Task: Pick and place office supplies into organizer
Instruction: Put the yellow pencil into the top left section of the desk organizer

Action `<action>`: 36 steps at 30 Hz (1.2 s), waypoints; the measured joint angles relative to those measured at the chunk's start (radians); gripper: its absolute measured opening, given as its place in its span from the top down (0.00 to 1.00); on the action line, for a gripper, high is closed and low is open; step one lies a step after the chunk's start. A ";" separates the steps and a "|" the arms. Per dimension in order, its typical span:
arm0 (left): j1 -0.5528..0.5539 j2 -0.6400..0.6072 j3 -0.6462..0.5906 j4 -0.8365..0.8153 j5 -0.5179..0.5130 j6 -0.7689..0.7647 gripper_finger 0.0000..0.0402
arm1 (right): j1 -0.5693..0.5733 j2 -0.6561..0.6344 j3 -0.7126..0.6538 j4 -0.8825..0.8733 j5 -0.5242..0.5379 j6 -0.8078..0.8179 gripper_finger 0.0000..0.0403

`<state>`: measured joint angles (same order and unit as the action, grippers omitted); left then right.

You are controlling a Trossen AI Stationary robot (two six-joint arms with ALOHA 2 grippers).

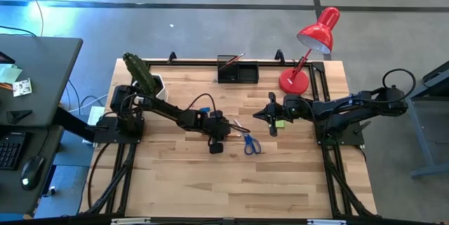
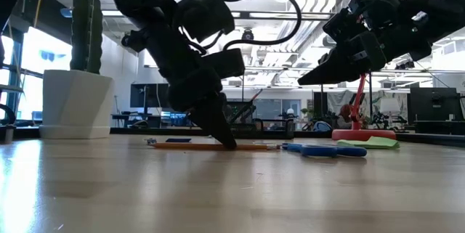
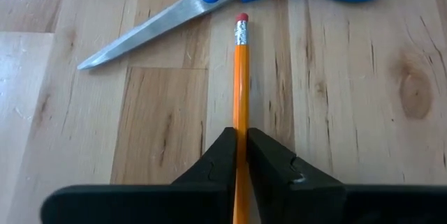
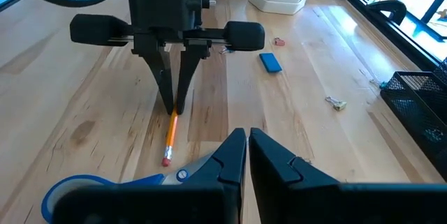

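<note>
My left gripper (image 3: 241, 155) stands at the table's middle, tips down, shut on an orange pencil (image 3: 241, 77) with a pink eraser. The blue-handled scissors (image 3: 230, 1) lie flat just beyond the eraser end. My right gripper (image 4: 248, 151) hovers shut in the air (image 2: 309, 80) over the lime-green sticky pad (image 2: 374, 142), touching nothing. A tiny blue block (image 4: 270, 62) lies on the wood nearer the cactus. The black organizer (image 1: 237, 69) sits at the far edge with pencils standing in it. My left gripper pinches the pencil's shaft (image 3: 241, 123) between its two fingers, roughly at mid-length. The fingers (image 2: 221, 135) come from above, slanting down. The pencil lies flat on the table (image 2: 182, 146), its eraser end pointing toward the scissors.
A red desk lamp (image 1: 309, 50) stands at the far right, a cactus in a white pot (image 1: 144, 76) at the far left. Small bits (image 4: 336, 102) lie on the wood. A dark desk (image 1: 35, 78) stands left of the table. Bare wood stretches toward the near edge (image 1: 231, 190).
</note>
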<state>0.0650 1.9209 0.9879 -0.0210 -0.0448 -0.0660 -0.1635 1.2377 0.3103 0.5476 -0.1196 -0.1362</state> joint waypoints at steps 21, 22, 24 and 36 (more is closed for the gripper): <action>0.030 -0.148 -0.001 -0.058 0.270 0.104 0.99 | 0.000 0.000 0.000 -0.006 0.004 -0.003 0.97; 0.026 -0.148 -0.001 -0.061 0.316 0.113 0.99 | 0.000 0.000 0.000 -0.006 0.004 -0.004 0.97; 0.001 -0.147 -0.001 -0.036 0.368 0.120 0.99 | 0.000 0.000 0.000 -0.006 0.004 -0.004 0.97; -0.103 -0.085 -0.024 0.066 0.347 0.145 0.86 | 0.000 0.000 0.000 -0.013 0.004 0.000 0.97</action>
<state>-0.0383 1.8355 0.9641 0.0451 0.3017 0.0789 -0.1635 1.2381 0.3107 0.5349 -0.1154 -0.1361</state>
